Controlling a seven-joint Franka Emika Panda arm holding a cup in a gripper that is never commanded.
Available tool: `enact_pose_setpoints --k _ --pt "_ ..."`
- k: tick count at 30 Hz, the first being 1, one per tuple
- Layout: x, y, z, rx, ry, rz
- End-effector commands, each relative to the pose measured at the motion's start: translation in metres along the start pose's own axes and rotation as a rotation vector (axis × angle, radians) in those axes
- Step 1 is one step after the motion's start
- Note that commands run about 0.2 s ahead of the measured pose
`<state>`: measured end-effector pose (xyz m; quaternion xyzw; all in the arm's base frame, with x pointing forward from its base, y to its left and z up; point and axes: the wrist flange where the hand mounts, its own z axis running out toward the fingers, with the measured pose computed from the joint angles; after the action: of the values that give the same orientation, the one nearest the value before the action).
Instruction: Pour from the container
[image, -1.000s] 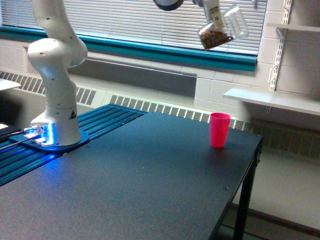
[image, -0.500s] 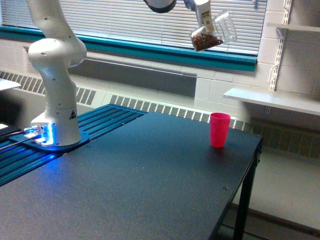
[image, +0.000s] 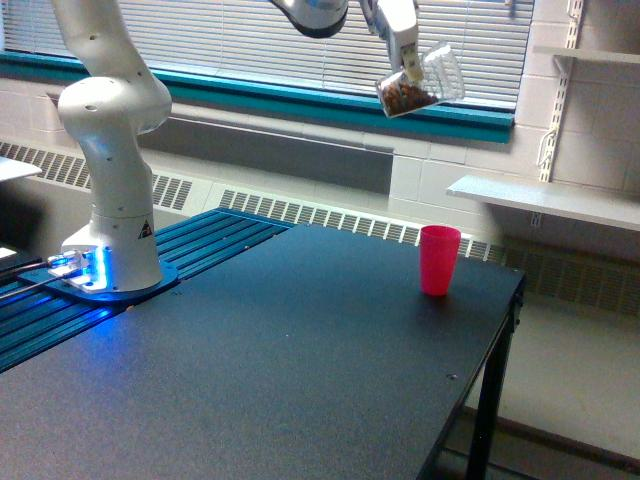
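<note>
Your hand (image: 408, 62) is clamped on the clear cup (image: 420, 84), high up in front of the window blinds (image: 200, 40), and the cup is tipped so the brown bits inside sit in its low corner. In the last second the cup has slid toward the exterior view's left and a little toward its bottom. That takes it away from the spot over the pink cup (image: 439, 260), not toward it. The pink cup stands upright on the table (image: 280, 380), well below the clear cup and a bit toward the exterior view's right. So I think no pouring can land in the pink cup yet; you likely need to bring the clear cup back over it and lower. Nothing looks spilled on the table. The pink cup stands near the table's far corner, close to the edge on the exterior view's right, so a bump could push it off. The air between the two cups is open, and the shelf (image: 540, 200) stays off to the side.
</note>
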<state>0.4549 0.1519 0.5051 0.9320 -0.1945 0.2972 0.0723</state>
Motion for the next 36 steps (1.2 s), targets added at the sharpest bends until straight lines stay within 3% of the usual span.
enact_pose_setpoints --k 1,36 --pt "-0.016 -0.009 0.006 0.000 -0.006 0.010" --pt "-0.106 -0.072 0.061 -0.021 -0.130 -0.131"
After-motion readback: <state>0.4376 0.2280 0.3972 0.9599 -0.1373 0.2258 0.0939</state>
